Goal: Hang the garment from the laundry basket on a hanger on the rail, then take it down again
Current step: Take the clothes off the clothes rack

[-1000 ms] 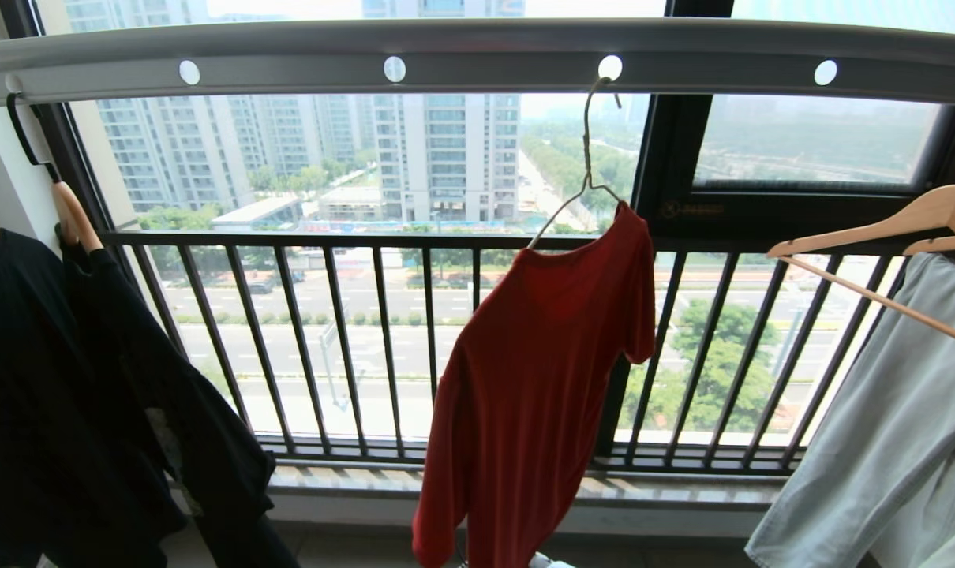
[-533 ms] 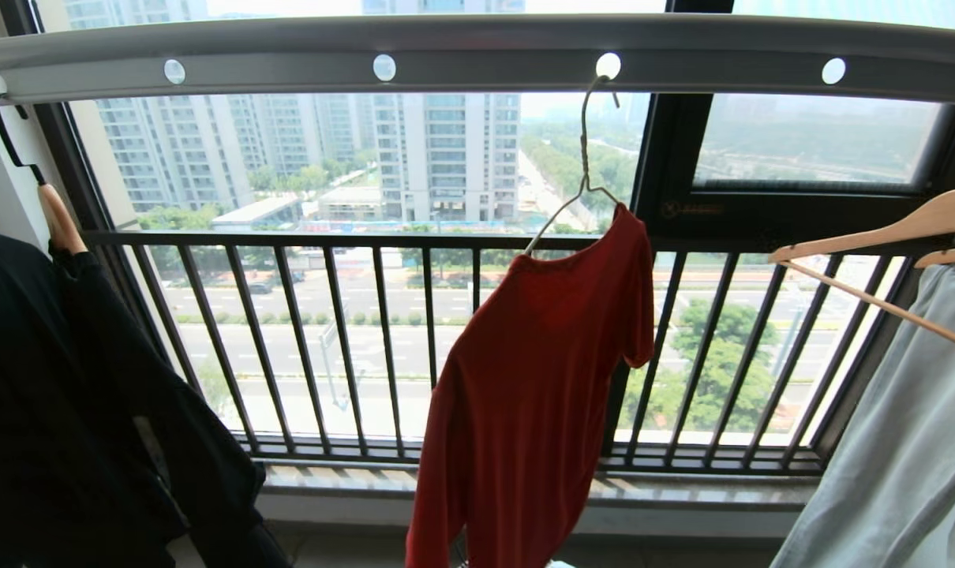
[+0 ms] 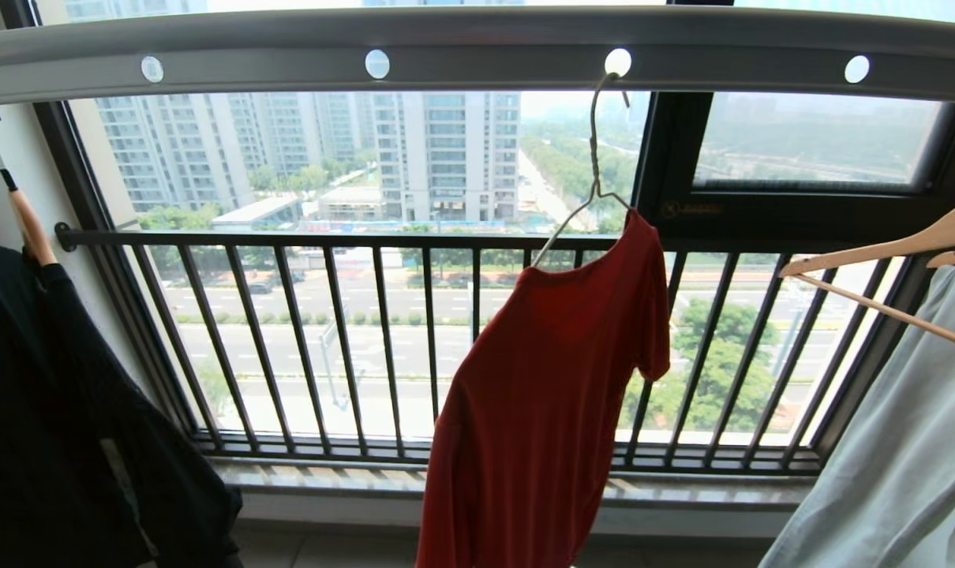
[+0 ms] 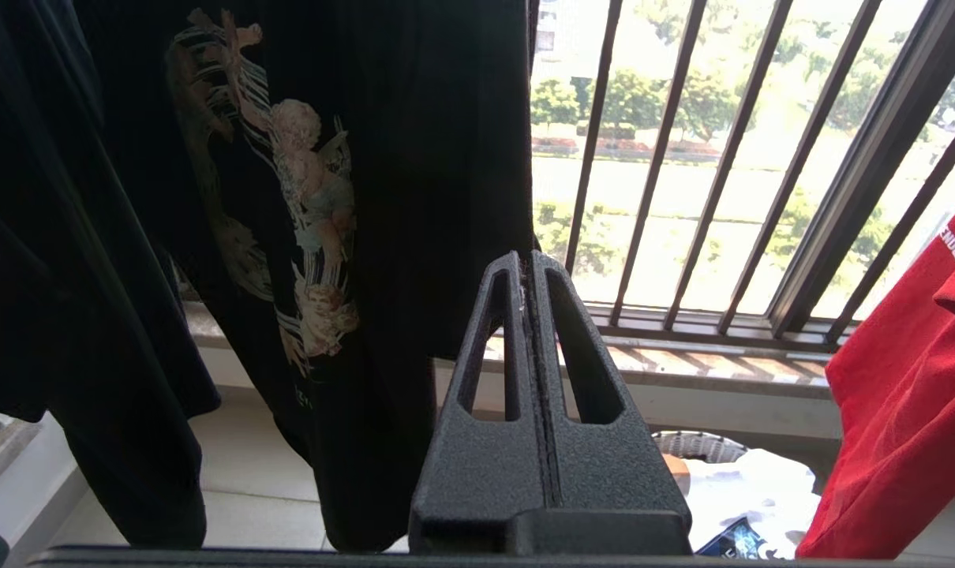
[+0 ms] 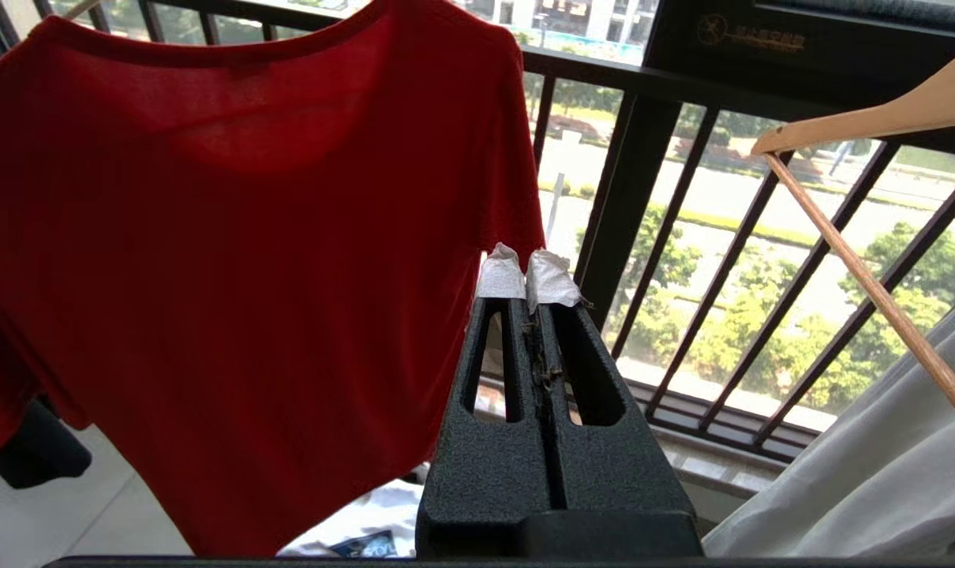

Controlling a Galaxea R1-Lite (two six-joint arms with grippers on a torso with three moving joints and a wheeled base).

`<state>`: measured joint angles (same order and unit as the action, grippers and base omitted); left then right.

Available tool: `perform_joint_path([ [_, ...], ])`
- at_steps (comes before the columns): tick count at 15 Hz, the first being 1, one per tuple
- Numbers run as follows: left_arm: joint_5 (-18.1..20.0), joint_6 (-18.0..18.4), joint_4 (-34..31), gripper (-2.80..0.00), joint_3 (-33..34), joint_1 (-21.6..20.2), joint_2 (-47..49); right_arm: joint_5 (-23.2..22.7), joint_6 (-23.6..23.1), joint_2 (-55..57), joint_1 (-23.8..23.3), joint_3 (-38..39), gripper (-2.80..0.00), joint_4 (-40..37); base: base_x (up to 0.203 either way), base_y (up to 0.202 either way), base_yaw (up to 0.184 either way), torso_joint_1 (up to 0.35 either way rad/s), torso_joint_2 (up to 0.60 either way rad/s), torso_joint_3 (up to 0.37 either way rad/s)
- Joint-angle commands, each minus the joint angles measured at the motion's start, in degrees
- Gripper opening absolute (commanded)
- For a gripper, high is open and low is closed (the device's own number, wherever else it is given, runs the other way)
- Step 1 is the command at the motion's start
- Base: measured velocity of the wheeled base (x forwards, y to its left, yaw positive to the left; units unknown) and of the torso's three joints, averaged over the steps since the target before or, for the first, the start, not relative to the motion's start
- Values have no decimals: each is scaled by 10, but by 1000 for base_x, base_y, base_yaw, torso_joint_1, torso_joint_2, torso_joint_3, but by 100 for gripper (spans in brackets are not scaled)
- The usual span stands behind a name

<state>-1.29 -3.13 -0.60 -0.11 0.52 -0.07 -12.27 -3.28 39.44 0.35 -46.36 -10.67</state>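
Hanging between black T-shirt (image 3: pixel 43 410) and grey garment (image 3: pixel 904 442), garment (image 3: pixel 541 394); both tools pressed together, empty.

White letters "ENDLE" show on the red garment (image 4: pixel 911 379), at 3 o'clock in the left wrist view.

Neither arm showed in the head view. The left hand (image 4: pixel 531 264) pointed toward 12 o'clock, its fingers pressed together and empty. The right hand (image 5: pixel 526 276) likewise pointed toward 12, white-padded fingertips (image 5: pixel 499 278) closed, gripping nothing.
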Motion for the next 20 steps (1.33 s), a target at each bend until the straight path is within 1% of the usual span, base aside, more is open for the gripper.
perform_joint_path([
  [1, 0, -1, 0, -280, -1, 0, 1, -23, -1, 68, 7, -38, -280, -2, 0, 0, 0, 0, 0, 0],
  [2, 0, 0, 0, -280, 0, 0, 1, -30, -1, 90, 20, -51, -280, -2, 0, 0, 0, 0, 0, 0],
  [6, 0, -1, 0, -280, 0, 0, 1, -32, 1, 160, 123, -91, -280, -2, 0, 0, 0, 0, 0, 0],
  [9, 0, 0, 0, -280, 0, 0, 1, -29, 2, 218, 168, -126, -280, -1, 0, 0, 0, 0, 0, 0],
  [10, 0, 0, 0, -280, -1, 0, 1, -20, 2, 234, 185, -136, -280, 0, 0, 0, 0, 0, 0, 0],
  [14, 0, 0, 0, -280, 0, 0, 1, 35, 4, 285, 257, -177, -280, 1, 0, 0, 0, 0, 0, 0],
  [16, 0, 0, 0, -280, 0, 0, 1, 75, 27, 312, 305, -201, -280, 0, 0, 0, 0, 0, 0, 0],
  [18, 0, 0, 0, -280, -1, 0, 1, 126, 52, 344, 361, -230, -280, 0, 0, 0, 0, 0, 0, 0],
  [19, 0, -1, 0, -280, 0, 0, 1, 164, 68, 360, 391, -246, -280, 0, 0, 0, 0, 0, 0, 0],
  [20, 0, -1, 0, -280, 0, 0, 1, 213, 90, 382, 422, -265, -280, -1, 0, 0, 0, 0, 0, 0],
])
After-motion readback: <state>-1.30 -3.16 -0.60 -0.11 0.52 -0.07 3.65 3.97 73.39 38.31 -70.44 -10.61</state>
